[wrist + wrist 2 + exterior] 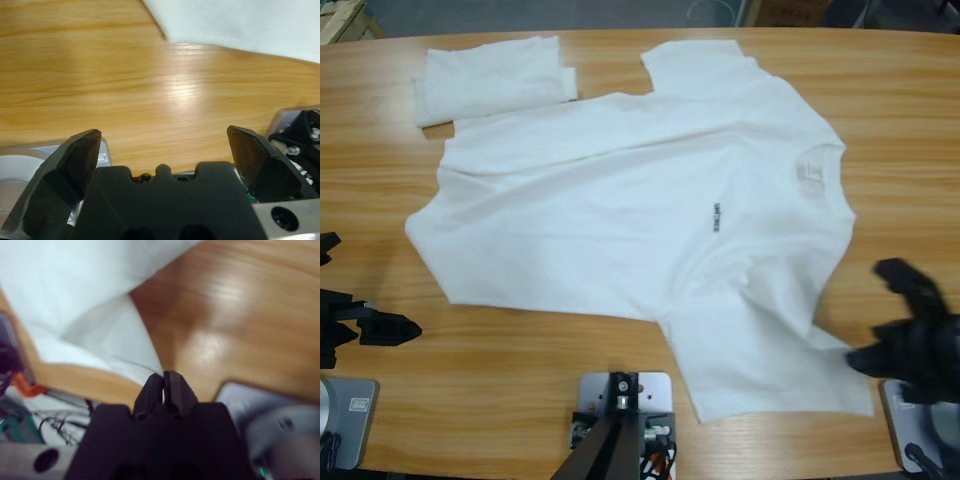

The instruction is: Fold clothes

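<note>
Black left gripper (pixel 380 328) sits at 8 o'clock on the table (pixel 520 400), right gripper (pixel 905 335) at 4, the T-shirt (pixel 620 210) flat between, a folded garment (pixel 490 78) at 11.

Left wrist: fingers (pixel 75 160) spread wide over bare wood.

Right wrist: fingers (pixel 172 387) closed, at the shirt corner (pixel 142 365); whether they pinch it, I cannot tell.

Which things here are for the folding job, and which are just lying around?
For the job:
- big white T-shirt, spread flat
- left gripper, jaws open over bare wood
- right gripper, jaws shut beside a sleeve corner

Just there:
- folded white cloth, already folded
- wooden table
</note>
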Motion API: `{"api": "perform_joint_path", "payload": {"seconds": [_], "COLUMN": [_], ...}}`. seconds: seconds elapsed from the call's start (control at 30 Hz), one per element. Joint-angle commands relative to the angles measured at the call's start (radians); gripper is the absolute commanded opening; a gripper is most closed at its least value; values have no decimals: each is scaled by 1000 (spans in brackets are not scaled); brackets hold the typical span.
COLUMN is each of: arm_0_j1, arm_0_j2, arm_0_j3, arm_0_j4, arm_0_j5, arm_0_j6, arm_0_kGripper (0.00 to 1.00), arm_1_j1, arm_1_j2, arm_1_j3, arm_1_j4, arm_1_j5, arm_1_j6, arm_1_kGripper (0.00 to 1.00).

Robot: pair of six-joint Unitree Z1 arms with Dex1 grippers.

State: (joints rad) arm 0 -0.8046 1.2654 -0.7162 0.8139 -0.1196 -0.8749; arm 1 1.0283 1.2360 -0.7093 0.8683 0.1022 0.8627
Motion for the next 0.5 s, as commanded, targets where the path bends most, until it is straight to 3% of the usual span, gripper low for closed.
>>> {"api": "perform_joint_path", "payload": {"seconds": [0.03,0.23,0.5], "arm_0_j1": [-17,-67,-317], "arm_0_j2": [-8,73,217], "arm_0_j3": [29,57,61], "arm_0_j4": [-61,-205,-251], "arm_0_j5": [-22,-19,-9], "arm_0_j6": [-16,-138,-470], "arm_0_kGripper": [1000,996,977], "arm_1_j1": [13,13,13], "arm_1_j2": [-172,-140,-146], "arm_1_j3": [-44,-44,-44], "arm_1_j4": [258,193,164], "arm_1_j5": [94,121,120], "arm_1_j6": [59,38,27], "arm_1_kGripper": [0,0,0]}}
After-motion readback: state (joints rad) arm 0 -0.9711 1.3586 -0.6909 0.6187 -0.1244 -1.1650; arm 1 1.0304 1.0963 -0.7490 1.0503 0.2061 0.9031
